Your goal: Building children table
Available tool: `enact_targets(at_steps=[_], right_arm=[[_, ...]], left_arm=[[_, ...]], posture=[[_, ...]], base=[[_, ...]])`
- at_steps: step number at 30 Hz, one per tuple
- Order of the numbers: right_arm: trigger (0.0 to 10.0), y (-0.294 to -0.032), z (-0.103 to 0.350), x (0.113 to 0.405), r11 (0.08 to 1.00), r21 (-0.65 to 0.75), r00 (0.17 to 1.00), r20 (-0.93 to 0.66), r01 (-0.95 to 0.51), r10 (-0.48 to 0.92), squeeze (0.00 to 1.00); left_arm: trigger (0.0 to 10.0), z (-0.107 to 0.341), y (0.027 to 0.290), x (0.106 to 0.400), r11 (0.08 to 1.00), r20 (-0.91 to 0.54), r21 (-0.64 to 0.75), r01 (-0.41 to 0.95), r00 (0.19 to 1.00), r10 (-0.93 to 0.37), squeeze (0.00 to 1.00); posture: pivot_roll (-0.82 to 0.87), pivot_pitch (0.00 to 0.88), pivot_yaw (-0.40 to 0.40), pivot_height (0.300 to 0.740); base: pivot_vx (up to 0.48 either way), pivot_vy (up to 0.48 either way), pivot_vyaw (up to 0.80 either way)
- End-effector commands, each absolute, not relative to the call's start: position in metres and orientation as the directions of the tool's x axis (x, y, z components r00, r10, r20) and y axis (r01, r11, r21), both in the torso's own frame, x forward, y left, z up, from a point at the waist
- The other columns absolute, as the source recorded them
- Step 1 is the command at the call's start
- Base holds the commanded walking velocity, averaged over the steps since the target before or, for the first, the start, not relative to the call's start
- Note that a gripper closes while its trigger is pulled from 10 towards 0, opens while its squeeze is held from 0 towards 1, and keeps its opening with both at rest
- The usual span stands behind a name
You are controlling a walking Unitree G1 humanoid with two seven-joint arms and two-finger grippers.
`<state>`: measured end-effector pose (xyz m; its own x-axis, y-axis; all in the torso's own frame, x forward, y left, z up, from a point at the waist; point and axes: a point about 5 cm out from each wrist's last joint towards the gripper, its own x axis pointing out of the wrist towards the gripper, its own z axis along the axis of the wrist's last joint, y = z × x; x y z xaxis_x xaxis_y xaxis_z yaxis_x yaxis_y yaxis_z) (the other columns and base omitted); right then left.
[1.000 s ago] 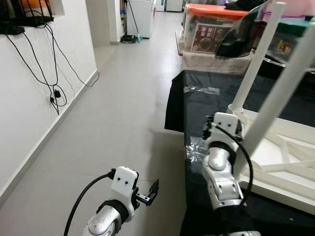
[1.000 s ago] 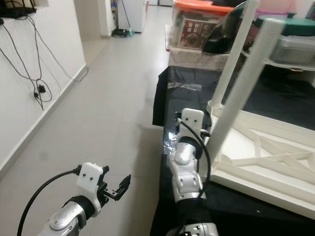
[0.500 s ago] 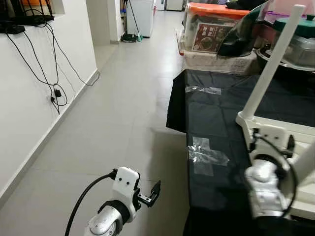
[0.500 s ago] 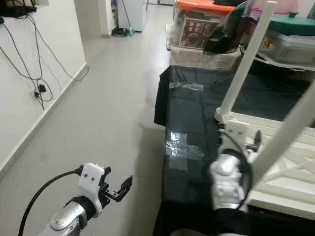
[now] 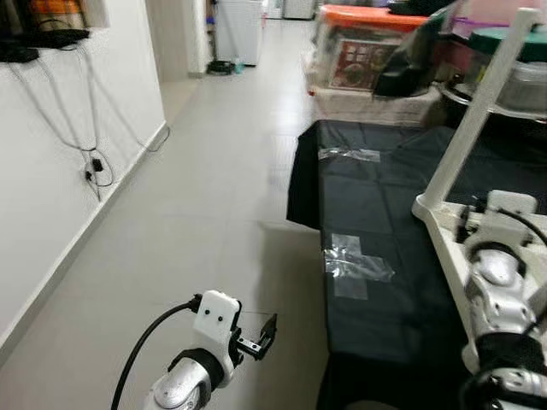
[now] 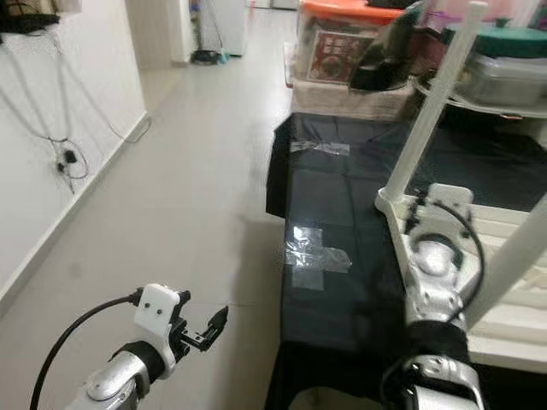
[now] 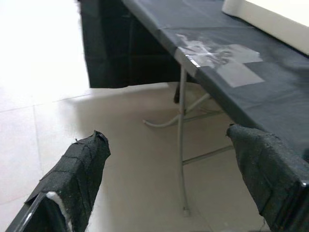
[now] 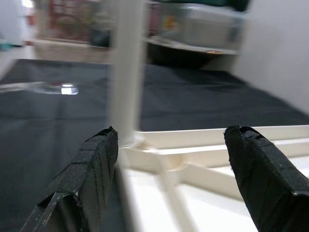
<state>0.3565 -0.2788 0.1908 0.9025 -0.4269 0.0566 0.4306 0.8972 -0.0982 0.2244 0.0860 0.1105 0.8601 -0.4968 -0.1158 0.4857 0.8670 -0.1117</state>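
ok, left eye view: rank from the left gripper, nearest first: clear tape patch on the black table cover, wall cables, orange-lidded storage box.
From the left gripper, high over the floor:
1. Clear tape patch, to its right, on the near part of the black table cover.
2. Wall cables, on the wall at its left, further up the hallway.
3. Orange-lidded storage box, beyond the table's far end.

A folding table (image 5: 376,213) draped in black cloth (image 6: 329,184) stands on the pale tiled floor (image 5: 197,196) — clear tape patches (image 5: 355,266) stick to the cloth, and the upturned white children's table (image 6: 504,248) rests on it.
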Motion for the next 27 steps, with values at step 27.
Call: enact_targets(at_steps=[27], right_arm=[[10.0,-0.28,0.195,0.391,0.874,-0.248,0.806,-0.344,0.418,-0.482,0.0]], left_arm=[[10.0,0.125,0.074,0.196,0.842,-0.14,-0.15,0.518,0.832,-0.537,0.0]], posture=[[0.1,0.239,-0.074,0.74]], base=[[0.0,0.0,0.0]])
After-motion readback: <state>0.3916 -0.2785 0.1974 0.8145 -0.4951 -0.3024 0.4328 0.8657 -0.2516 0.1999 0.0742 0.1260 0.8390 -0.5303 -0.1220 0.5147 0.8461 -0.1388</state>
